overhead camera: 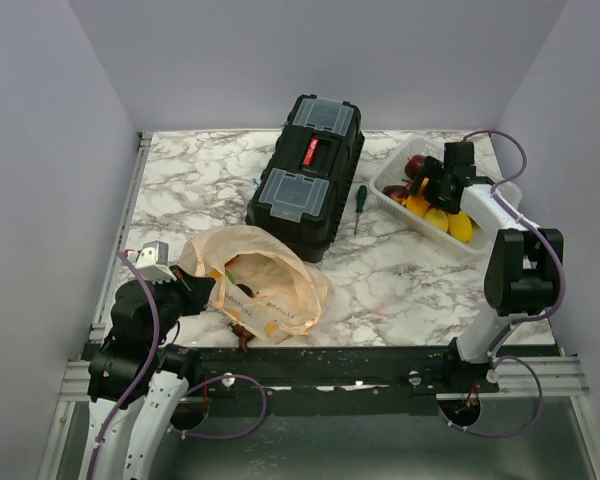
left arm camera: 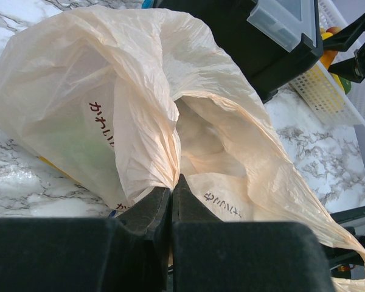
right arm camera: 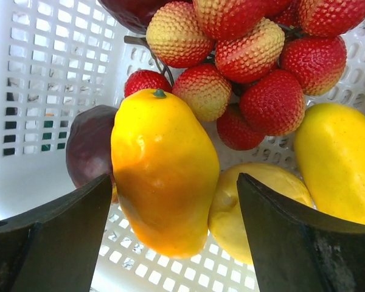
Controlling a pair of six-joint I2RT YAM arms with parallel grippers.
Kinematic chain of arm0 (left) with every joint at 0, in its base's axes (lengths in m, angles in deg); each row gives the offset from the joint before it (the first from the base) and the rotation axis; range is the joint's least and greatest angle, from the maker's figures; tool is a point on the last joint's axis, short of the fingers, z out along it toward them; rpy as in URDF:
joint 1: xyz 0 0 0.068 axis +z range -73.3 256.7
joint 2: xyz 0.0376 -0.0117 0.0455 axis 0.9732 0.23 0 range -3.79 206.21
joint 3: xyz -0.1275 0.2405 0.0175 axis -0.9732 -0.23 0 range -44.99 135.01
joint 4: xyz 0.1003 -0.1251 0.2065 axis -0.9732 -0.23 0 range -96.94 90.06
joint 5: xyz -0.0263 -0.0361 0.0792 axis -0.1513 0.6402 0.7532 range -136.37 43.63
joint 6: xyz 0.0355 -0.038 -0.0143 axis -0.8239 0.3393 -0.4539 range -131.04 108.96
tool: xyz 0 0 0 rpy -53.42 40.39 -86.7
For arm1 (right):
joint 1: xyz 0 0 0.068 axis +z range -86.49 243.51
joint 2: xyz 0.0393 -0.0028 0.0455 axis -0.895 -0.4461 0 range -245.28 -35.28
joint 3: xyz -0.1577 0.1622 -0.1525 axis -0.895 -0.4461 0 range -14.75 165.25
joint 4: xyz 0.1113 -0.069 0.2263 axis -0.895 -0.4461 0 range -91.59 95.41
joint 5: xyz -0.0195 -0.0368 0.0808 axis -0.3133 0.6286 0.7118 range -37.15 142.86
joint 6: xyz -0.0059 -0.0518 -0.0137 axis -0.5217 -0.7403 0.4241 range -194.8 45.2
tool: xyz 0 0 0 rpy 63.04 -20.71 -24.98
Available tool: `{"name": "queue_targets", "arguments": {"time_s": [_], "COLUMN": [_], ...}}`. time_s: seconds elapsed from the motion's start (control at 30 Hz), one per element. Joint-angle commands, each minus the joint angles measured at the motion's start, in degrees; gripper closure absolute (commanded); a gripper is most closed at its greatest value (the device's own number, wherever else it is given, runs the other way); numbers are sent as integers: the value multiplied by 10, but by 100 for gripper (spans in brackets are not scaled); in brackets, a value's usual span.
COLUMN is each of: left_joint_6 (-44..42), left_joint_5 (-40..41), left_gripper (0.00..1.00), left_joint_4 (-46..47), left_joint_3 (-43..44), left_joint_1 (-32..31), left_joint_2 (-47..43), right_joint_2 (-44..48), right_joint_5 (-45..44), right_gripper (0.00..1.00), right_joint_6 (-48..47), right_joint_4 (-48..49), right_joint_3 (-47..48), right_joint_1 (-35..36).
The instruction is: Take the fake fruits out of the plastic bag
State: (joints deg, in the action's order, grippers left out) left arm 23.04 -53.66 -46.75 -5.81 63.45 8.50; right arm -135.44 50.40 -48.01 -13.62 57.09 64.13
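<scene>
The plastic bag point(overhead camera: 265, 285) lies crumpled at the front left, its mouth facing the left arm. My left gripper point(overhead camera: 192, 292) is shut, pinching a fold of the bag's rim point(left arm camera: 164, 164) between its fingertips point(left arm camera: 171, 188). A faint green shape shows through the bag's wall point(left arm camera: 67, 140). My right gripper point(overhead camera: 432, 188) is open over the white basket point(overhead camera: 495, 205). Between its fingers point(right arm camera: 175, 179) lies an orange-yellow mango point(right arm camera: 164, 201), with a red-yellow grape cluster point(right arm camera: 249, 67), a dark purple fruit point(right arm camera: 88, 152) and two yellow fruits point(right arm camera: 337, 158) around it.
A black toolbox point(overhead camera: 305, 175) stands in the middle at the back, close behind the bag. A green-handled screwdriver point(overhead camera: 360, 203) lies between the toolbox and the basket. A small dark reddish item point(overhead camera: 242, 337) lies at the table's front edge beside the bag.
</scene>
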Motion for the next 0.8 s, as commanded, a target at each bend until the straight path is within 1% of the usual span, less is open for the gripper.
{"name": "queue_targets", "arguments": {"time_s": [0.0, 0.07, 0.17, 0.3, 0.4, 0.5, 0.6, 0.7, 0.77], "left_joint_6": [-2, -2, -2, -1, 0, 0, 0, 1, 2], "left_joint_5": [-10, -10, -10, -10, -8, -8, -9, -8, -7], "left_gripper": [100, 100, 100, 100, 100, 100, 100, 100, 100], "left_joint_4": [3, 3, 4, 4, 5, 5, 5, 4, 4], "left_joint_3": [-3, -3, -3, -3, -3, -4, -4, -3, -3], "left_joint_1": [-2, -2, -2, -2, -2, -2, -2, -2, -2], "left_joint_2": [2, 2, 4, 4, 5, 6, 7, 8, 8], "right_joint_2": [41, 62, 98, 149, 189, 231, 278, 335, 357], "right_joint_5": [-8, -8, -6, -8, -9, 13, 74, 101, 133], "right_gripper": [13, 10, 10, 10, 10, 10, 10, 10, 10], "right_joint_6": [-18, -21, -25, -40, -49, -50, -44, -45, -48], "right_joint_4": [-25, -27, -34, -47, -54, -44, -12, 24, 43], "right_joint_3": [13, 12, 10, 0, -18, -45, -73, -90, -87], "right_joint_1": [-2, -3, -1, 30, 84, 146, 209, 279, 319]}}
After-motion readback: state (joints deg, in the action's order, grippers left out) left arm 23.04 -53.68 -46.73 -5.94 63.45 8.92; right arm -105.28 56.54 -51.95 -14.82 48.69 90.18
